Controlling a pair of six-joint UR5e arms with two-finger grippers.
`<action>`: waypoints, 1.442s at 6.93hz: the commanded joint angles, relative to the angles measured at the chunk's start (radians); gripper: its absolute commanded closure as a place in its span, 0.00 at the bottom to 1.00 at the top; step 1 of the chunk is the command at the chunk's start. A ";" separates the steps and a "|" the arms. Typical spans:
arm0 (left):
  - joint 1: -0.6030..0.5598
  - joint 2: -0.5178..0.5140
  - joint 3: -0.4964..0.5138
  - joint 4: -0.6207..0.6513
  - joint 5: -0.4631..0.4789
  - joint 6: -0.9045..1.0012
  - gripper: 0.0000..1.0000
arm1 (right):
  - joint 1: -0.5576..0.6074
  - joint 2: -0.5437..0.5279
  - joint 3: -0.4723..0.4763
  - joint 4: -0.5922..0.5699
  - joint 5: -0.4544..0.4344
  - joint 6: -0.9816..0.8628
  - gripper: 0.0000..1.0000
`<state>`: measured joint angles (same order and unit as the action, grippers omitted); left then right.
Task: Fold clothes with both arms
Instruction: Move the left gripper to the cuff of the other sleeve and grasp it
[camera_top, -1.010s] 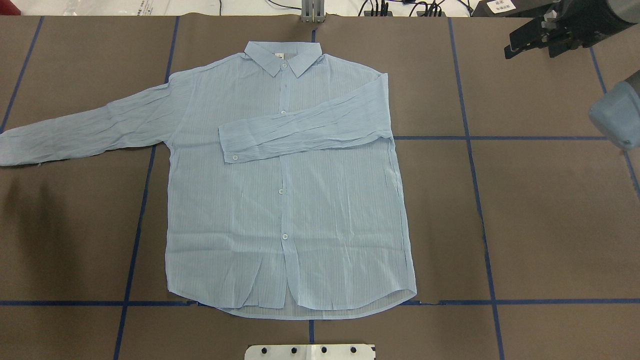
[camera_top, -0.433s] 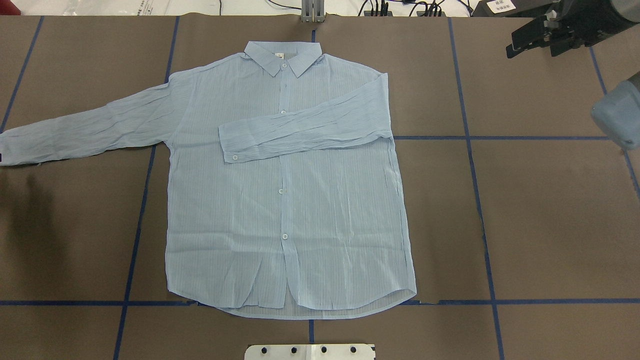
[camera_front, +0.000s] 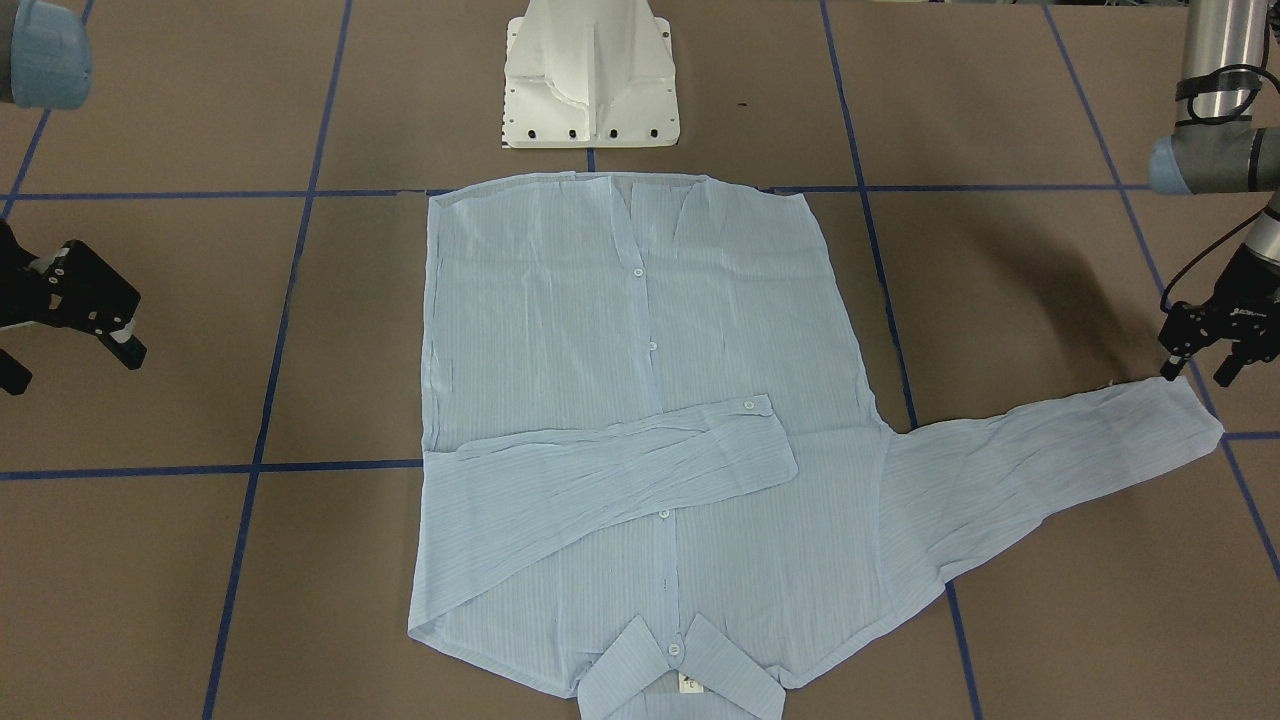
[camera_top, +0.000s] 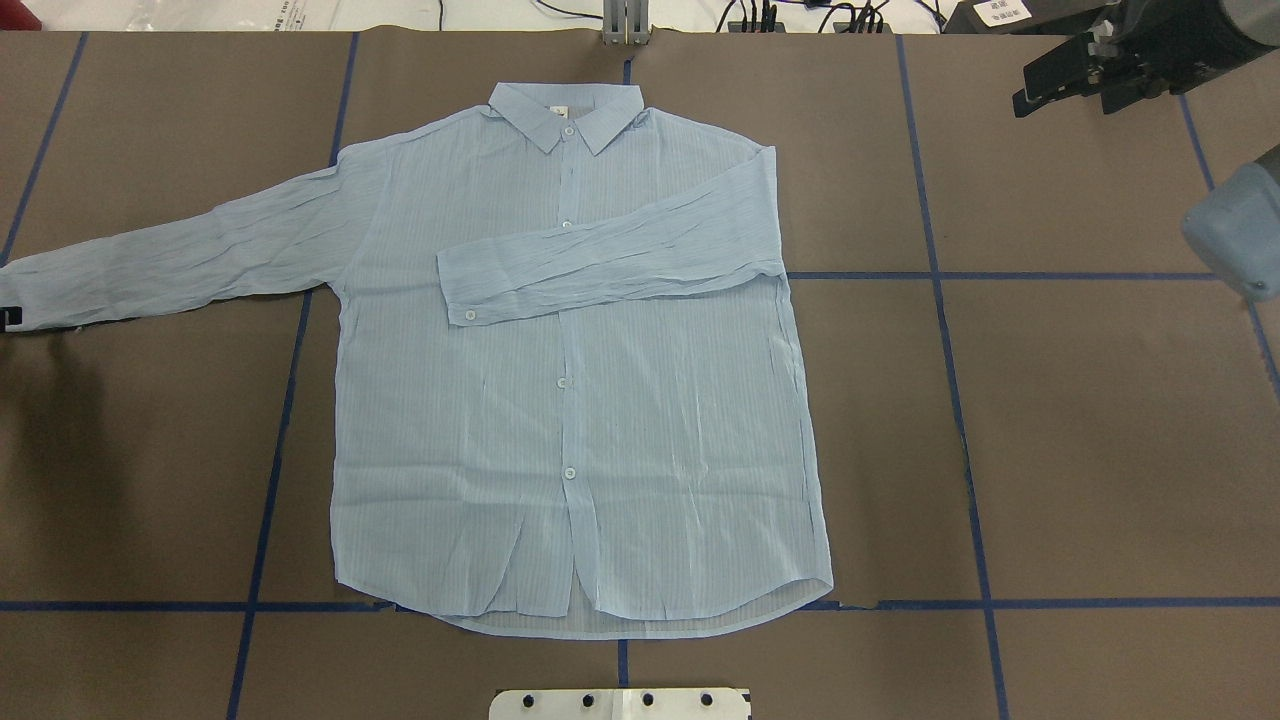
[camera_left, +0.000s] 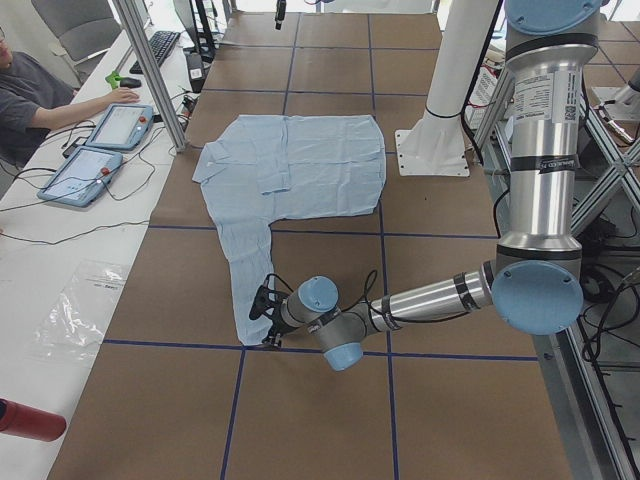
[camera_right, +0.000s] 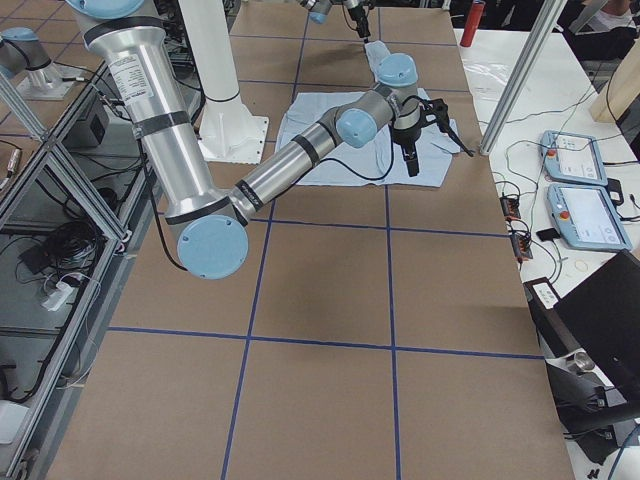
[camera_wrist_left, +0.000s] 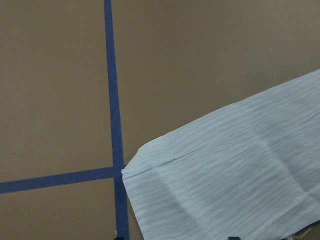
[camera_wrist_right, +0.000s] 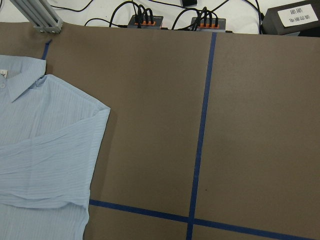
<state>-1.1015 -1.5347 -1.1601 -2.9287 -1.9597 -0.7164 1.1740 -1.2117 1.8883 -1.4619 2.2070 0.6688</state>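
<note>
Shirt (camera_top: 570, 400) lies flat on the table (camera_top: 1100, 450), collar (camera_top: 565, 110) at 12 o'clock from overhead — one sleeve (camera_top: 610, 260) folded across the chest, the other sleeve (camera_top: 180, 260) stretched to 9 o'clock. Left gripper (camera_front: 1196, 375) hangs part open by its cuff (camera_front: 1180, 410). Right gripper (camera_front: 70, 365) — wide open — holds nothing, far off at 2 o'clock.

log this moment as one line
shirt flat | one sleeve folded across chest | other sleeve outstretched | left fingers part open by its cuff | right fingers open, clear of shirt
</note>
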 joint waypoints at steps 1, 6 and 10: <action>0.018 -0.005 0.013 0.000 0.004 0.000 0.26 | 0.001 -0.002 0.000 0.000 -0.003 0.000 0.00; 0.048 -0.004 0.017 -0.001 0.004 0.000 0.32 | 0.001 -0.003 0.003 0.000 -0.004 0.000 0.00; 0.048 -0.002 0.039 -0.033 0.002 0.009 1.00 | 0.001 -0.006 0.018 0.000 -0.004 0.002 0.00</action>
<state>-1.0542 -1.5379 -1.1200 -2.9609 -1.9556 -0.7138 1.1746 -1.2176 1.9019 -1.4619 2.2028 0.6701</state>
